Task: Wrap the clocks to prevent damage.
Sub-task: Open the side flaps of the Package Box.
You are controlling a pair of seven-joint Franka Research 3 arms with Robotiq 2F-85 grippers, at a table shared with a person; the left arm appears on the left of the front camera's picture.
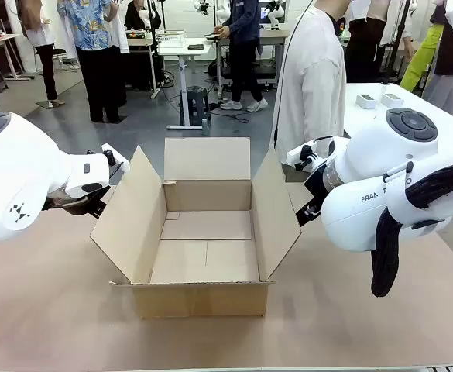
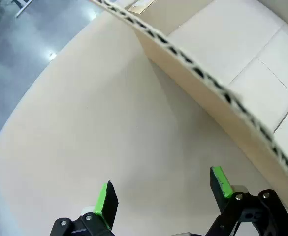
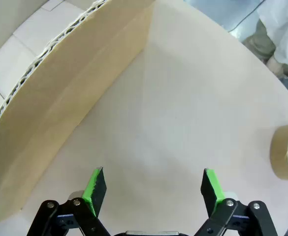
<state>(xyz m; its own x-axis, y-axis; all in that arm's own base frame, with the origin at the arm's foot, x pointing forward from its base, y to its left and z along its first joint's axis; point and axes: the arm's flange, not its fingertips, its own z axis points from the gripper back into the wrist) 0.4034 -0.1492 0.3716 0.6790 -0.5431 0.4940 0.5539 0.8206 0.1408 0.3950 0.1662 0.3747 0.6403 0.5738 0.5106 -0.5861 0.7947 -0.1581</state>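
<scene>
Left tool [image 2: 162,183] and right tool [image 3: 153,173], green-padded, gape released beside the corrugated cardboard box [image 1: 203,300].

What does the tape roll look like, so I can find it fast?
Start at the open cardboard box mid-table. In the right wrist view, the tape roll sits on the bare tabletop, apart from the box's flap. It alone is round: tan tape, white printed core.
</scene>
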